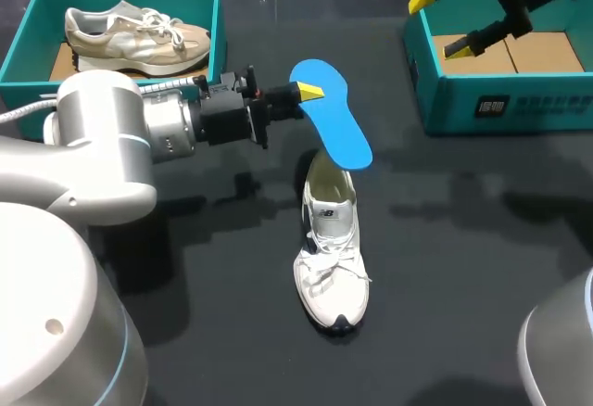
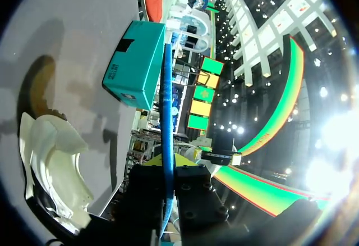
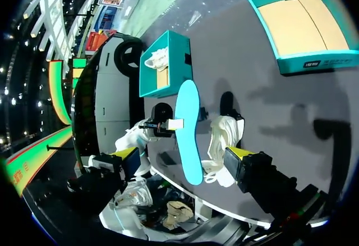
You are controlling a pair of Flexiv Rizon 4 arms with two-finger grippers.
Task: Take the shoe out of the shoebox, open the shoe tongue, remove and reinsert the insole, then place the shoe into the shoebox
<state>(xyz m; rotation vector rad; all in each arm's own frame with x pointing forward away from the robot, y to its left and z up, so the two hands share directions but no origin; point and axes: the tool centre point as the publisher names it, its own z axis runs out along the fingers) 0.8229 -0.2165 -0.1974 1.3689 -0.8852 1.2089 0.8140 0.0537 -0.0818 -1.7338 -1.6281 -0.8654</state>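
Blue insole (image 1: 332,114) gripped in left jaws, arm (image 1: 139,133) seemingly level, above shoe (image 1: 331,258).

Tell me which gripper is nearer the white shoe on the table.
Left. The left gripper holds the blue insole just above the white shoe; the right gripper hangs over the right shoebox.
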